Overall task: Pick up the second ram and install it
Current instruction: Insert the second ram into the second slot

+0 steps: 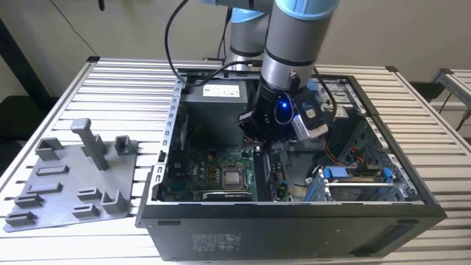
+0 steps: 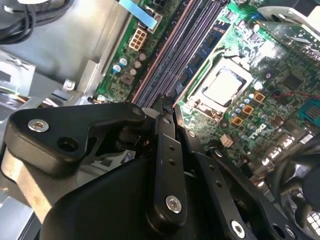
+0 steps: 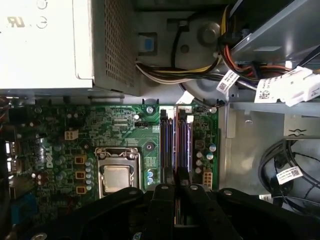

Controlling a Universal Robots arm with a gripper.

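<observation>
**A:** Where's the gripper [image 2: 168, 111]?

**B:** Down inside the open case [image 1: 294, 215], over the board. It hangs above the memory slots [image 3: 175, 145], which run just beside the processor [image 3: 116, 178]. In both wrist views its tips sit over one end of that slot bank.

**A:** Open or closed?

**B:** The fingers [image 2: 162, 130] are drawn close, with only a thin slit between them. I cannot tell whether anything is clamped in that slit.

**A:** And the ram?

**B:** I can't pick it out for certain. Long dark strips lie along the slots next to the processor, in line with the slit between the fingers. Whether one of them is the stick, seated or held edge-on, I cannot tell.

**A:** What else is near the processor?

**B:** Its silver top is bare, in a metal frame on the green board. The power supply [image 3: 45, 40] is a pale metal box, apart from the processor and past the edge of the board. A bundle of cables [image 3: 165, 70] comes out of that box, beyond the far end of the slots from the gripper.

**A:** Outside the case?

**B:** The case lies on its side on a slatted worktop [image 1: 125, 77]. A grey plate [image 1: 66, 187] with upright pegs lies on the slats, well apart from the processor, outside the case on the exterior view's left.
</observation>
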